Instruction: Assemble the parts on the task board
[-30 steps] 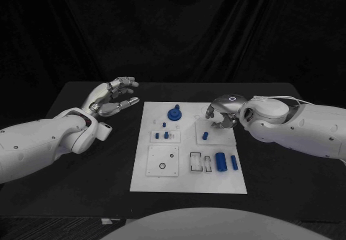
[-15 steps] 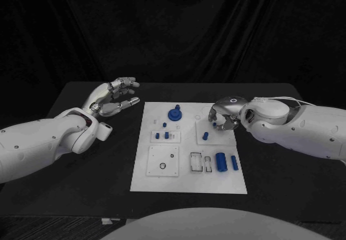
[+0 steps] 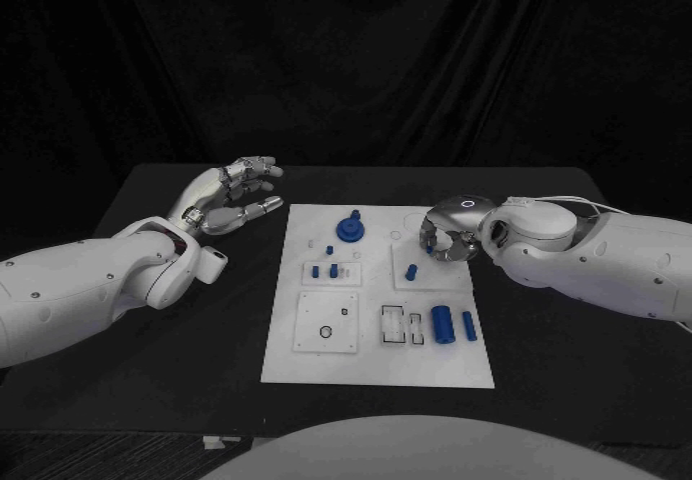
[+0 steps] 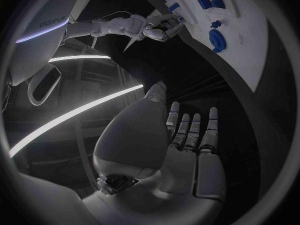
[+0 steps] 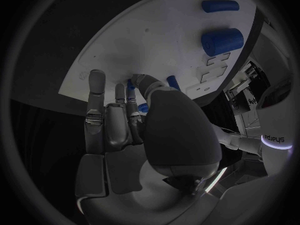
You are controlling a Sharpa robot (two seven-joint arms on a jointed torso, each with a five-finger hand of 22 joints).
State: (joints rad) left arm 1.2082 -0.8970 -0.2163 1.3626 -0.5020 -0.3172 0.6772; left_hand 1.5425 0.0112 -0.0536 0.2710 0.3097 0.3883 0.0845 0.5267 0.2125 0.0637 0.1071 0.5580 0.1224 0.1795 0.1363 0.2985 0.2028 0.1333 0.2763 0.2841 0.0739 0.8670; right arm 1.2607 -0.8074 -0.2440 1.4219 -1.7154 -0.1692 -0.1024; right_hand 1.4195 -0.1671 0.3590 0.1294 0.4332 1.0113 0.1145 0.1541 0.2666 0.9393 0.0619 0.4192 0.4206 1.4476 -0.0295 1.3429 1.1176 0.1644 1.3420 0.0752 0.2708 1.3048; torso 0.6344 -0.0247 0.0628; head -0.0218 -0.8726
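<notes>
The white task board (image 3: 378,350) lies in the middle of the black table. A round blue part (image 3: 349,228) stands near its far edge, with small blue pegs (image 3: 325,270) nearer. Another blue peg (image 3: 411,270) stands on the board's right block. Two blue cylinders (image 3: 441,323) lie side by side at the right. My right hand (image 3: 450,238) hovers just right of and above that peg, fingers pointing down at the board (image 5: 156,40), holding a small blue part between thumb and fingers. My left hand (image 3: 231,195) is raised left of the board, fingers apart and empty. In the left wrist view its palm (image 4: 187,150) faces open space.
The board carries a square plate with a small hole (image 3: 326,322) at the left front and narrow slots (image 3: 392,322) beside the cylinders. Bare black table (image 3: 173,350) surrounds the board on both sides. A dark curtain hangs behind.
My right hand has shifted slightly right and towards me, a little off the peg. The left hand has hardly moved.
</notes>
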